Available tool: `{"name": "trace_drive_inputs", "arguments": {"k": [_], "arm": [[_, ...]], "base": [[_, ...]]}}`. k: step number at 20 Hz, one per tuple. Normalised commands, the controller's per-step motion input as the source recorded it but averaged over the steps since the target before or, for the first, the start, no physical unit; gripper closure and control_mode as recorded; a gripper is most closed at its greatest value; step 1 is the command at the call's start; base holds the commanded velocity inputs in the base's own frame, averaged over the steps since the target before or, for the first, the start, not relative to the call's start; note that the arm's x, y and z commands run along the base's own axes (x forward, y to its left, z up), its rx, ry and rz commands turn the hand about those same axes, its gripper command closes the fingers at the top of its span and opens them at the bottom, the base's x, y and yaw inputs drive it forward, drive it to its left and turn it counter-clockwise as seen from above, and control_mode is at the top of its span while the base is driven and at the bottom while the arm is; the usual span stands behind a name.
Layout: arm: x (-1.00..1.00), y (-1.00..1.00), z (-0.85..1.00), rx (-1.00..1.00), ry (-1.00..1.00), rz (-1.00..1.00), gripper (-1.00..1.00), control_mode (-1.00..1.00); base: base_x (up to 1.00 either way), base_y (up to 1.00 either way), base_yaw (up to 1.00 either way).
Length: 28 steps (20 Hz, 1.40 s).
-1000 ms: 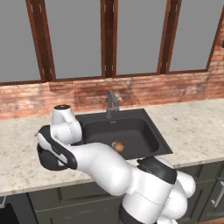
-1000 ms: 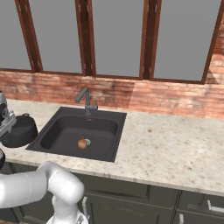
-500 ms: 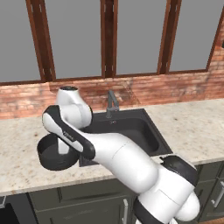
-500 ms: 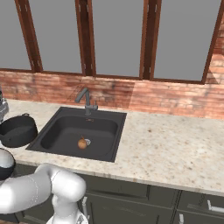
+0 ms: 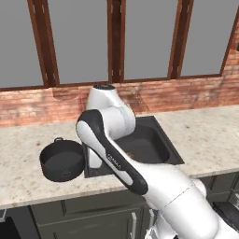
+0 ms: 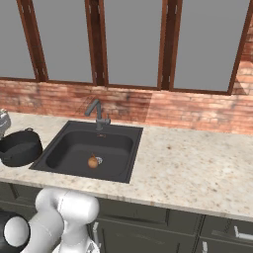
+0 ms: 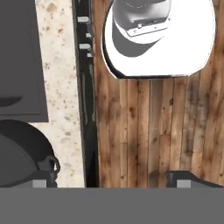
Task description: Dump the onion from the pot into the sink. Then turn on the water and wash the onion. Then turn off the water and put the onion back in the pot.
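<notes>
The black pot (image 5: 61, 161) (image 6: 20, 147) stands upright on the counter just left of the sink (image 5: 154, 144) (image 6: 74, 148). The orange-brown onion (image 6: 93, 161) lies on the sink floor beside the silver drain (image 6: 99, 159). In the left base view my arm hides the sink's left part. My gripper (image 7: 111, 183) is open, its two fingertips (image 7: 40, 183) far apart with nothing between them. It hangs over the counter's front edge, with the pot's rim and a loop handle (image 7: 26, 153) at its lower left. The white hand (image 6: 3, 122) peeks in just above the pot.
A grey faucet (image 6: 98, 114) rises behind the sink. Speckled stone counter (image 6: 197, 168) runs to both sides, with a brick wall and windows behind it. Below the counter edge are dark cabinet fronts (image 7: 86, 109) and a wooden floor (image 7: 153, 131).
The arm's elbow has swung up and to the right, uncovering the pot in the left base view. The pot and the onion have stayed where they were.
</notes>
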Motion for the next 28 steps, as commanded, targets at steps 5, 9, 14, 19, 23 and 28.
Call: {"name": "trace_drive_inputs", "arguments": {"k": [5,9,14,19,23,28], "arm": [[-0.60,-1.00,0.30,0.00,-0.04,-0.32,-1.00,-1.00],[-0.41,-1.00,0.19,0.01,0.00,-0.33,-1.00,-1.00],[-0.02,-1.00,0.17,0.05,0.02,-0.34,-1.00,-1.00],[0.21,-0.99,0.10,0.05,0.07,-0.31,-1.00,-1.00],[0.55,-0.91,0.05,0.10,0.11,-0.27,-1.00,-1.00],[0.70,-0.69,0.06,0.18,0.09,-0.23,-1.00,-1.00]], "base": [[0.00,0.00,0.00],[0.00,0.00,0.00],[0.00,0.00,0.00],[0.00,0.00,0.00],[0.00,0.00,0.00],[0.00,0.00,0.00]]}}
